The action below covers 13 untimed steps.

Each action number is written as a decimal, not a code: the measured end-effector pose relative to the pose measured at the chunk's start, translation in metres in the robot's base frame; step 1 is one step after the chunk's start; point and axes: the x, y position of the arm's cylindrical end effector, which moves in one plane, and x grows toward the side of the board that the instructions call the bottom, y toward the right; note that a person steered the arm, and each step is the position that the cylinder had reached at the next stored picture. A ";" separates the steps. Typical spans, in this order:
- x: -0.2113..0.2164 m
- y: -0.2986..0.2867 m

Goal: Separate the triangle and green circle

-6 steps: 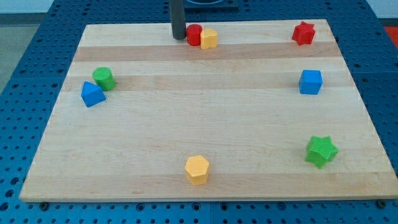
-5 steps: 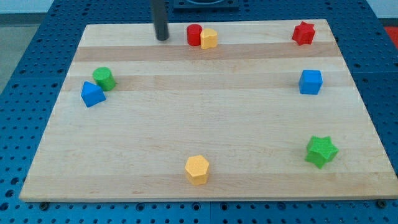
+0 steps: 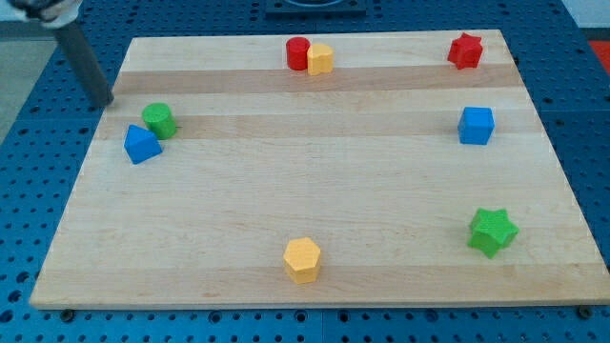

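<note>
- Tip position first: my tip point(image 3: 105, 101) sat at the frame's upper left, just off the board's edge; no pincer fitted, so no opening to report.
- Green circle point(image 3: 158, 120) touched blue triangle point(image 3: 141, 144), upper right of it.
- I judged a push between them best.

No readable text, labels, brands, numbers or signs anywhere in my view. Wooden board point(image 3: 315, 191) bare of markings. Coloured blocks carry no print. Blue perforated table point(image 3: 29, 191) around board unmarked. My rod shows no lettering either.
</note>
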 end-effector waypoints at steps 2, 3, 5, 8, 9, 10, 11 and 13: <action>0.076 0.014; 0.106 0.032; 0.081 0.078; -0.036 0.103; -0.016 0.103; 0.089 0.103; 0.137 0.094; 0.094 0.048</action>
